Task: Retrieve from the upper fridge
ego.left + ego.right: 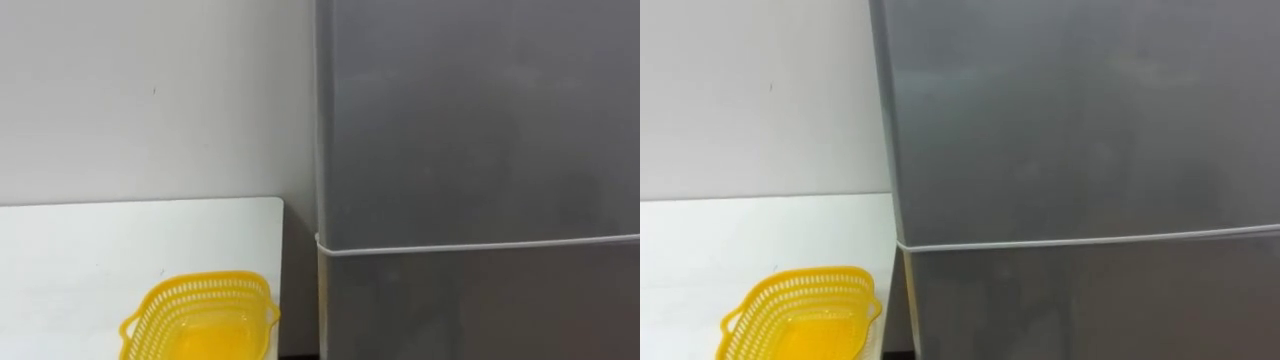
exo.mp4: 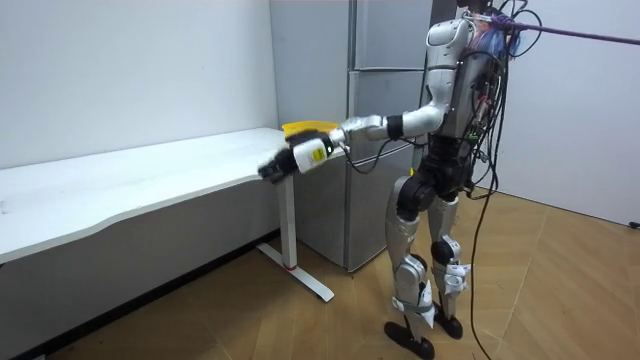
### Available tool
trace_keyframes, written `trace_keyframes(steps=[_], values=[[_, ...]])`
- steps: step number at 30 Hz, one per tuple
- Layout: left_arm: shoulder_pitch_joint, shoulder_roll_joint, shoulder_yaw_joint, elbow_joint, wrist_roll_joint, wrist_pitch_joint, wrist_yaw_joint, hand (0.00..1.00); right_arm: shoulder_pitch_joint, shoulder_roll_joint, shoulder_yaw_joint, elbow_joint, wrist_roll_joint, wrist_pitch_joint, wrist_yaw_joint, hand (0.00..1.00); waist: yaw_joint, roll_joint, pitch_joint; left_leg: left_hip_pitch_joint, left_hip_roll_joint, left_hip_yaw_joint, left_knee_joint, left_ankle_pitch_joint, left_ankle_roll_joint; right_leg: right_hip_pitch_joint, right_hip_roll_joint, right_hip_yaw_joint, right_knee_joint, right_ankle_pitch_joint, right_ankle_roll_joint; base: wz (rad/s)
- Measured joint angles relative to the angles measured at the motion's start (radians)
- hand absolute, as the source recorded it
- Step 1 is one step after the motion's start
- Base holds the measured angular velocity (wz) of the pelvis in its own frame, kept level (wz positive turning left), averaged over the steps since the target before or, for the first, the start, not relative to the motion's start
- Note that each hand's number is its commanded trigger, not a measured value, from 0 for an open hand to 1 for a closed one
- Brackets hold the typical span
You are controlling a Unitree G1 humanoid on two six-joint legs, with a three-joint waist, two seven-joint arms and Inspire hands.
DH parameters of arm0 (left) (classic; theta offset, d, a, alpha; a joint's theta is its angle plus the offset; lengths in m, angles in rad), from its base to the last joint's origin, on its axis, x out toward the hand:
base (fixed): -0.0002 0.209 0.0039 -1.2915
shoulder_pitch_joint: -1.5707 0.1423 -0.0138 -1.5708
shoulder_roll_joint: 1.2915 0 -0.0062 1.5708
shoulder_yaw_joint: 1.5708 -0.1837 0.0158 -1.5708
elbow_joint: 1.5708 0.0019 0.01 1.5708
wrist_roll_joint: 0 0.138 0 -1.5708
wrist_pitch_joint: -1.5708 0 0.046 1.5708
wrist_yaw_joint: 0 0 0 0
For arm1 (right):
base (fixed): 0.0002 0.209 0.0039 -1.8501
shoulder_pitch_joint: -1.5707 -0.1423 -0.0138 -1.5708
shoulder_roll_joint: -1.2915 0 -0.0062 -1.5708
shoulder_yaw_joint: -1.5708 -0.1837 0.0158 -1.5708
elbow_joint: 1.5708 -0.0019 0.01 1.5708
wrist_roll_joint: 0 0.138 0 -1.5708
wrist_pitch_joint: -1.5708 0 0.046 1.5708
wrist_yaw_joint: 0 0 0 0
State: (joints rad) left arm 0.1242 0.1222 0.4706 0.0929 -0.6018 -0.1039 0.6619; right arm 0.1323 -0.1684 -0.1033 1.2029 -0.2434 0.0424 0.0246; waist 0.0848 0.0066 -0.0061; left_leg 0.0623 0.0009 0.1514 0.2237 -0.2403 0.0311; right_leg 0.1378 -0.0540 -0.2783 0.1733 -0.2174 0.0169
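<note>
White wall (image 1: 150, 100) at ten o'clock, white table (image 1: 80, 250) running in from nine, and the grey fridge (image 1: 480, 200) takes up everything from twelve round to five in the eye views. The upper door (image 1: 480, 110) is flat shut, with a pale seam at four o'clock parting it from the lower door (image 1: 480, 305), which is shut as well. So whatever is to be fetched sits out of sight behind that upper door, if it is in there at all; nothing of it can be seen. Down at seven o'clock a yellow basket (image 1: 200, 315) stands on the table's corner just beside the fridge, and it looks empty, a likely place to set the item down, I'd say. From the room view the robot is upright on the wooden floor (image 2: 250, 320), facing the fridge at close range, its left arm stretched out towards nine o'clock past the basket. The left hand (image 2: 275, 168) is by the table's near edge, and I cannot tell whether it is spread or closed. On progress, this reads as the very beginning: no door opened, nothing taken out, basket unfilled. Left to do, by my reckoning, is the whole job: bring a hand to the upper door, pull it open, reach in, take the item and bring it out.
</note>
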Motion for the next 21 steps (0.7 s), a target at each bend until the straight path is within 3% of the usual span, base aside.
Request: trace_keyframes(steps=[3, 7, 11, 17, 21], values=[[0.002, 0.004, 0.010, -0.114, 0.092, -0.012, 0.026, 0.00, 0.010, -0.001, -0.005, -0.003, -0.001, 0.000, -0.011, 0.00, 0.005, 0.004, -0.0019, 0.001, 0.000, 0.000, 0.001, 0.000, 0.000, 0.000, 0.000, -0.001, 0.000, 0.000, 0.000, 0.00], [0.002, 0.006, 0.026, -0.265, 0.121, -0.013, 0.031, 0.00, 0.024, 0.000, -0.011, 0.000, -0.004, 0.001, -0.011, 0.00, -0.004, 0.005, -0.0011, 0.002, 0.000, 0.000, 0.003, 0.000, 0.000, 0.004, 0.000, -0.002, -0.003, 0.000, 0.000, 0.00], [0.000, 0.010, 0.025, -0.328, 0.176, -0.013, 0.009, 0.00, 0.025, 0.000, -0.021, 0.004, -0.028, 0.001, -0.010, 0.00, -0.022, 0.009, 0.0014, 0.000, 0.000, -0.003, -0.004, 0.000, 0.000, 0.003, 0.001, 0.001, -0.003, 0.000, 0.000, 0.01], [-0.018, 0.017, -0.010, -0.430, 0.171, -0.005, -0.143, 0.00, 0.037, 0.003, -0.019, 0.004, -0.122, 0.027, 0.021, 0.00, -0.038, 0.012, 0.0018, -0.019, 0.001, -0.009, 0.000, 0.001, -0.001, -0.008, 0.002, 0.000, -0.002, 0.000, 0.000, 0.02], [-0.051, 0.033, -0.050, -0.512, 0.159, 0.032, -0.248, 0.00, 0.046, 0.004, -0.017, 0.009, -0.130, 0.045, 0.026, 0.00, -0.059, 0.018, 0.0041, -0.025, 0.000, -0.011, 0.009, 0.001, -0.001, -0.011, 0.001, 0.000, -0.002, 0.001, 0.000, 0.01]])
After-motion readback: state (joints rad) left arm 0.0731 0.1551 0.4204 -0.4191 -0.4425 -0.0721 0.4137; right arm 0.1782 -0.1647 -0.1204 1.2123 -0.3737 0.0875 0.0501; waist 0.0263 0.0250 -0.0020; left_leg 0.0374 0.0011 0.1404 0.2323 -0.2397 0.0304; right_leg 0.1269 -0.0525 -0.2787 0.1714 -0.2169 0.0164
